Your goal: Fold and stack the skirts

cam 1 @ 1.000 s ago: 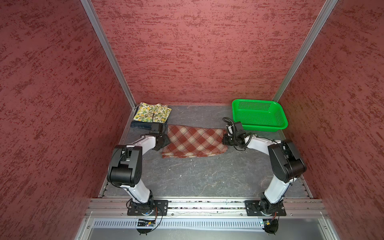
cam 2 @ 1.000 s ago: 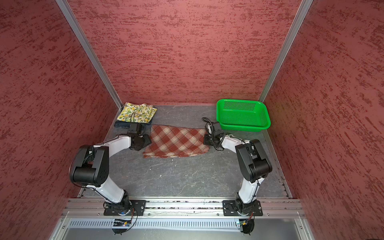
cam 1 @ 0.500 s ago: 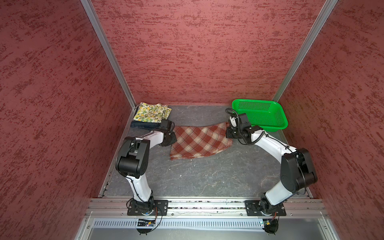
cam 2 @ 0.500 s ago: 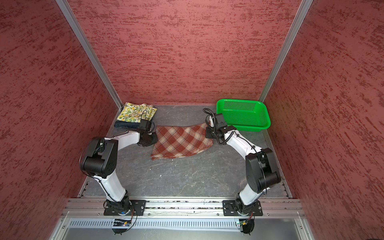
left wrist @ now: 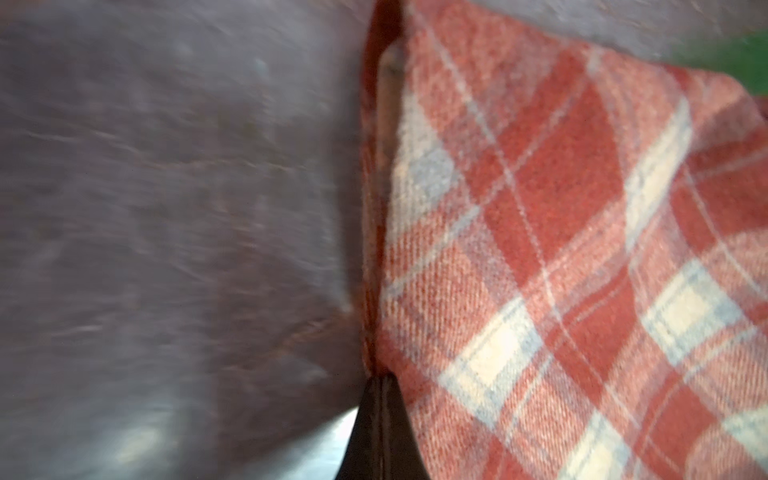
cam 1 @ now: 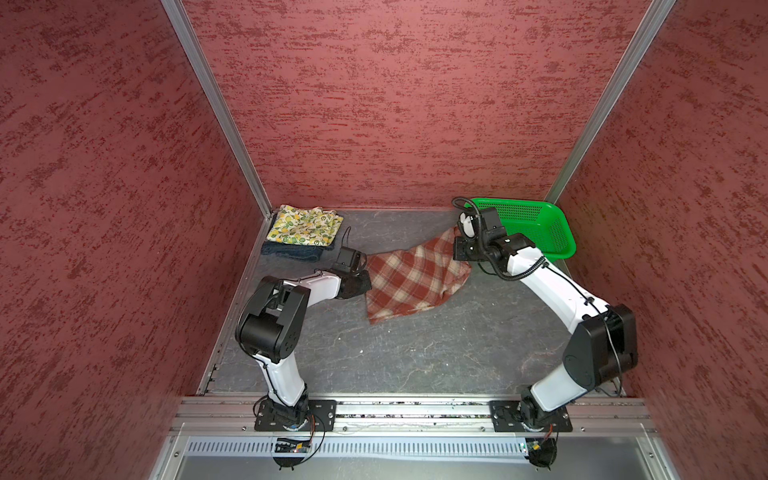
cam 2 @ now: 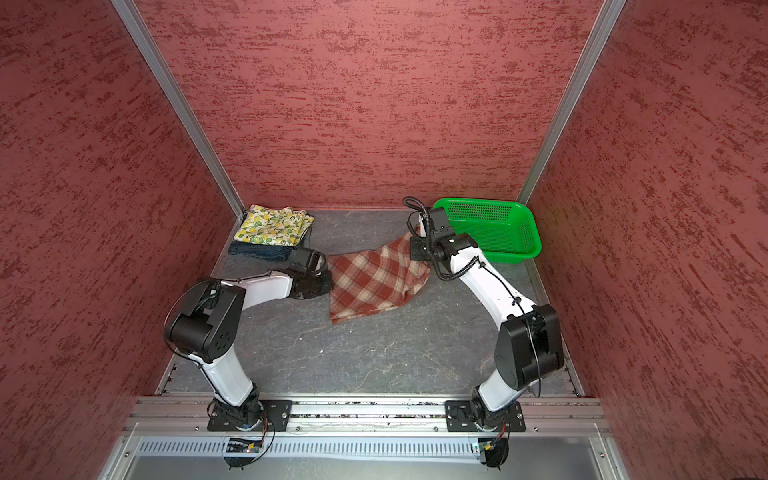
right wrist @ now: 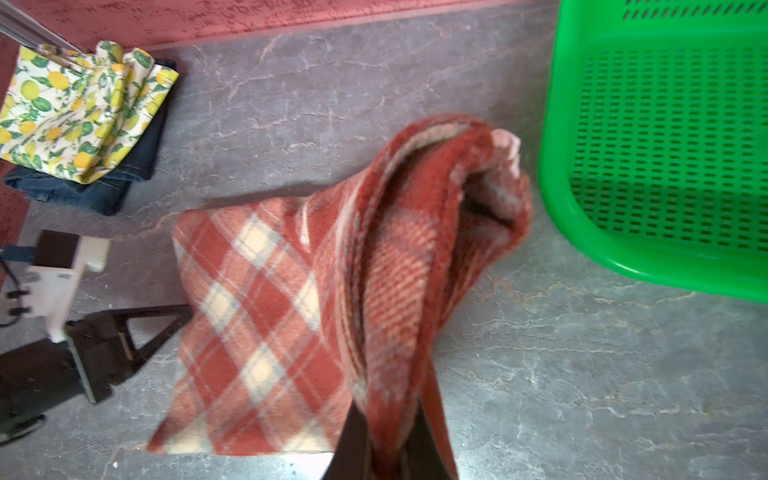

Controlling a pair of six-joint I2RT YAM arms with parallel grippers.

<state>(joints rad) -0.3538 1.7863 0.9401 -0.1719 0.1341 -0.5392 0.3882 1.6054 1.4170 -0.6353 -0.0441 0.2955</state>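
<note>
Table: grey marbled top [cam 1: 415,353], bare along its near part in both top views.
Left gripper: low at the left edge of the cloth [cam 1: 366,277] [cam 2: 331,282]. In the left wrist view its dark fingertips [left wrist: 380,395] are pressed together on the hem, pinching it. The right wrist view shows the same gripper [right wrist: 183,316] meeting that edge.
Plaid skirt: rust-red and cream, in the middle of the table [cam 1: 411,278] [cam 2: 374,282]. Its near-left part lies flat; the far-right corner is pulled up off the surface, so the cloth sags and bunches between the two arms [right wrist: 266,324] [left wrist: 561,249].
Right gripper: raised at the far-right corner of the plaid skirt, just beside the basket [cam 1: 457,239]. Its jaws are closed on a thick gather of the cloth [right wrist: 390,440].
Lemon skirt: folded, in the far-left corner [cam 1: 303,224] [cam 2: 272,226] [right wrist: 70,112], lying on top of the denim.
Denim skirt: folded beneath it, its near edge showing [cam 1: 291,251] [cam 2: 257,250] [right wrist: 120,183].
Basket: green, perforated, far right [cam 1: 557,253] [cam 2: 498,232] [right wrist: 665,166].
</note>
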